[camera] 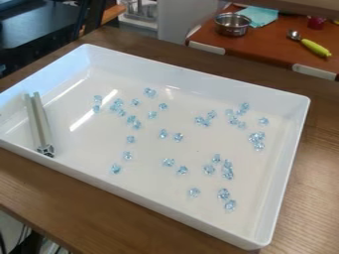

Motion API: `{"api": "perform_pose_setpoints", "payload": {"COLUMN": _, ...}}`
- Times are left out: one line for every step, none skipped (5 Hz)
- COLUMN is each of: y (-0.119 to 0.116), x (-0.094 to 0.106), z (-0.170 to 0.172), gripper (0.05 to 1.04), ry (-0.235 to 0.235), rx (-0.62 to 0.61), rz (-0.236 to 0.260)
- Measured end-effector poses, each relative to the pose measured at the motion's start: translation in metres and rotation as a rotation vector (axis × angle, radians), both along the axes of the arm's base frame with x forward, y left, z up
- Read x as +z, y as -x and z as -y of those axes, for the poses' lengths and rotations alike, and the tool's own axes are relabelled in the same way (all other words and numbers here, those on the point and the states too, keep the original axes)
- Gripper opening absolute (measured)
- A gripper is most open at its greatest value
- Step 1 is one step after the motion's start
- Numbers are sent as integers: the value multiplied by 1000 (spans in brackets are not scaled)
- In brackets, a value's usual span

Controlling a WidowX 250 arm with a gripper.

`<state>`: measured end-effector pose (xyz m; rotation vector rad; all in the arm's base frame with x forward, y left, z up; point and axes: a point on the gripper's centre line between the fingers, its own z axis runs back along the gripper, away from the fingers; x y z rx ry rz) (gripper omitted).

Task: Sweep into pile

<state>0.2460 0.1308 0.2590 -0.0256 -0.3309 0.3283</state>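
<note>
Many small clear blue beads, one of them a bead [194,192] near the front right, lie scattered over the floor of a large white tray [192,84]. They run from left of the tray's middle to its right side, some touching in small clusters and some single. A grey slotted metal bar [41,124] lies along the tray's left part, apart from the beads, its end face toward the front wall.
The tray's raised walls stand around the beads on a brown wooden table [311,198]. Behind, an orange-brown surface holds a metal pot [232,24], a teal cloth [259,16] and a spoon with a yellow-green handle [315,47].
</note>
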Motion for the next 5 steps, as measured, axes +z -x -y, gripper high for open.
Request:
{"api": "perform_pose_setpoints", "payload": {"y": 0, "x": -15, "z": 0, "gripper": 1000, "ry": 27, "rx": 9, "rz": -41}}
{"api": "perform_pose_setpoints", "payload": {"y": -1, "x": -45, "z": -5, "gripper": 999, "ry": 42, "rx": 76, "rz": -74}}
{"api": "perform_pose_setpoints", "payload": {"y": 1, "x": -76, "z": -8, "gripper": 999, "ry": 46, "rx": 199, "rz": -77}}
{"api": "perform_pose_setpoints", "payload": {"y": 5, "x": -101, "z": -11, "gripper": 999, "ry": 39, "rx": 290, "rz": -71}}
{"api": "perform_pose_setpoints", "payload": {"y": 6, "x": -122, "z": -11, "gripper": 1000, "ry": -26, "rx": 309, "rz": -85}}
